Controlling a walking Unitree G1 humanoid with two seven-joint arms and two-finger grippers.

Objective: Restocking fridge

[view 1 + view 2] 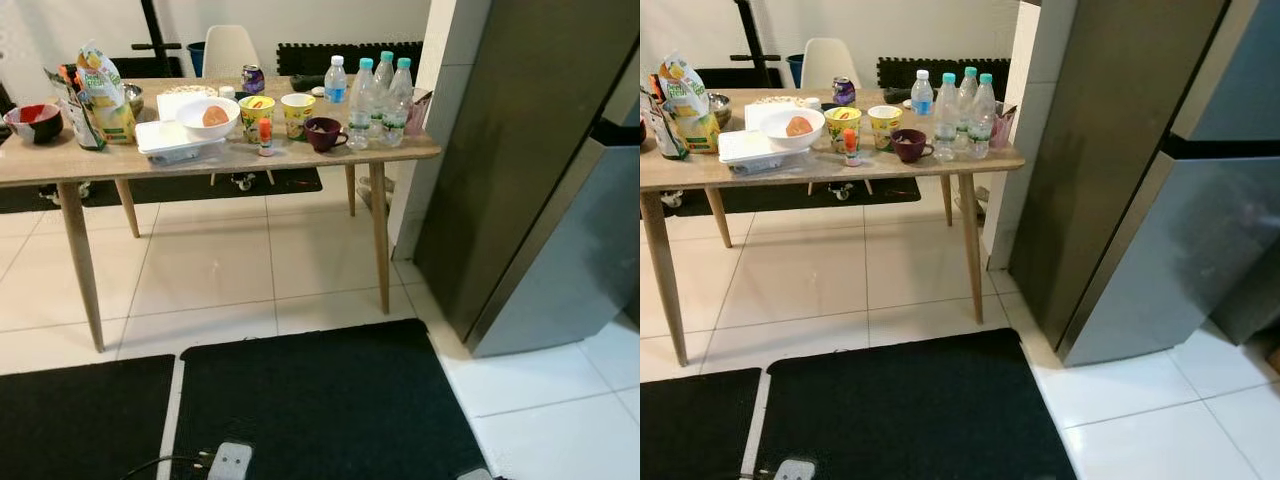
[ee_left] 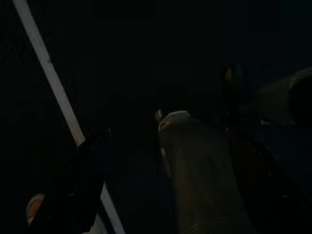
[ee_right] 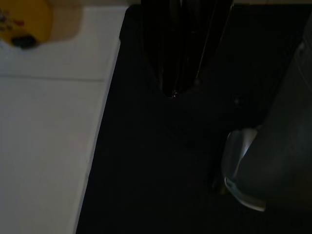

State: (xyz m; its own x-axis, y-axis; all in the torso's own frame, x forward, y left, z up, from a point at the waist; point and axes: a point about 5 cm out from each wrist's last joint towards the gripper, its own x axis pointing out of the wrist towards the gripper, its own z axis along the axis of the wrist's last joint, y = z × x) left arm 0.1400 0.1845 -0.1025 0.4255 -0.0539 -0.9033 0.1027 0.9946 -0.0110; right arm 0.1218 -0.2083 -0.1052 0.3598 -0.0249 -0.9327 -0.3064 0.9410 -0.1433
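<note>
The tall steel-grey fridge [image 1: 540, 180] stands to the right with its doors closed. Left of it is a wooden table [image 1: 60, 160] with the groceries. Several water bottles [image 1: 380, 95] with teal caps stand at its right end, beside a maroon cup [image 1: 325, 133]. Two yellow cups [image 1: 257, 115], a can [image 1: 253, 78], a white bowl [image 1: 207, 116] with something orange in it and a juice carton [image 1: 100, 95] are further left. Both arms hang idle. My right gripper [image 3: 173, 92] is shut over the black mat with nothing in it. The left wrist view is very dark.
Black floor mats [image 1: 320, 410] lie in front of me on white tiles. Part of my own body sits at the near edge of the mat. A white chair [image 1: 230, 50] stands behind the table, a red bowl [image 1: 33, 122] at its left end. A white pillar [image 1: 440, 60] separates table and fridge.
</note>
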